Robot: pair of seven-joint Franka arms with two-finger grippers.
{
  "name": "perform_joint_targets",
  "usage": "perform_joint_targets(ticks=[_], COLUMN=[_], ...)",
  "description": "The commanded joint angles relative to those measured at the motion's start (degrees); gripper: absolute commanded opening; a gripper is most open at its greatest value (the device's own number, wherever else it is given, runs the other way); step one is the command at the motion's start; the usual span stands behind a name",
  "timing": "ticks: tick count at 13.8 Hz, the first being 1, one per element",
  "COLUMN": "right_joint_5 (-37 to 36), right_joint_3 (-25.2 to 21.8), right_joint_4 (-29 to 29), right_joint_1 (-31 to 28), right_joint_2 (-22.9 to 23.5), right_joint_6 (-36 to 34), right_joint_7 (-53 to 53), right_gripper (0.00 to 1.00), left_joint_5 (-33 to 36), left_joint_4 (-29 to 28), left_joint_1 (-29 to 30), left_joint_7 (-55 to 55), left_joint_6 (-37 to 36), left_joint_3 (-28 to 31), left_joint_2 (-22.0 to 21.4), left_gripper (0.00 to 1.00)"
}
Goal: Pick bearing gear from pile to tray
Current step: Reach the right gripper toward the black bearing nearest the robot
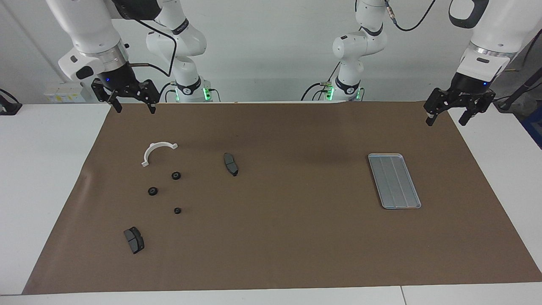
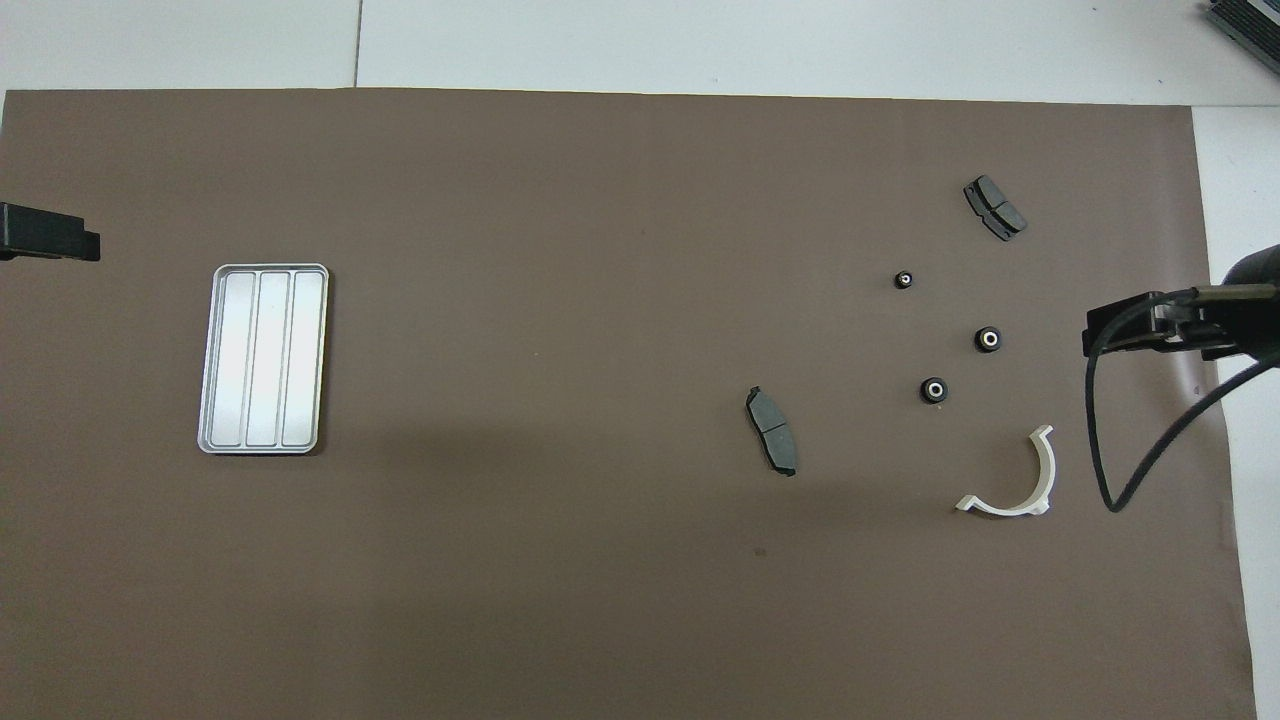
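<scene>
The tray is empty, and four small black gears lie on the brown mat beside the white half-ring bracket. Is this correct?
Not quite: there are three small black gears, not four. The overhead view shows them apart from one another on the brown mat, beside the white half-ring bracket. The tray is indeed empty.
</scene>
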Motion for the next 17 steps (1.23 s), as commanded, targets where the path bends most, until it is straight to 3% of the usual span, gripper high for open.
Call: perform_joint_targets(ticks=[1,5,9,11,17], right_joint_5=[1.4,0.9,0.9,0.9,0.9], right_joint_3=[-0.2,-0.2,-0.2,-0.2,-0.2], right_joint_4=[-11.3,-16.6,-26.0,-28.0,-33.4], right_joint_1=[-0.8,-1.5,-1.4,-1.4,-1.4], right_joint_2=[-4.3,-3.7,-3.1,-1.8,5.1], right_joint_6=[9.7,15.4,25.4,27.2,40.9], right_joint_7=[-3.4,-5.8,-5.5,-5.5,-5.8], right_gripper=[1.0,1.0,1.0,1.0,1.0], left_joint_5=[-0.6,-0.6,-0.6,-0.6,-0.6], left_joint_4=[-1.2,-1.2,-1.2,-1.2,-1.2], left_joint_1=[-0.2,-0.2,-0.2,-0.2,-0.2], left_joint_7=[-0.2,-0.1,-0.1,-0.2,-0.1], left_joint_6=[-0.4,-0.4,-0.4,-0.4,-0.4], left_joint_3=[0.4,0.4,0.4,0.4,0.4], left_joint_2=[-1.3,-1.3,-1.3,-1.3,-1.3], left_gripper=[1.0,1.0,1.0,1.0,1.0])
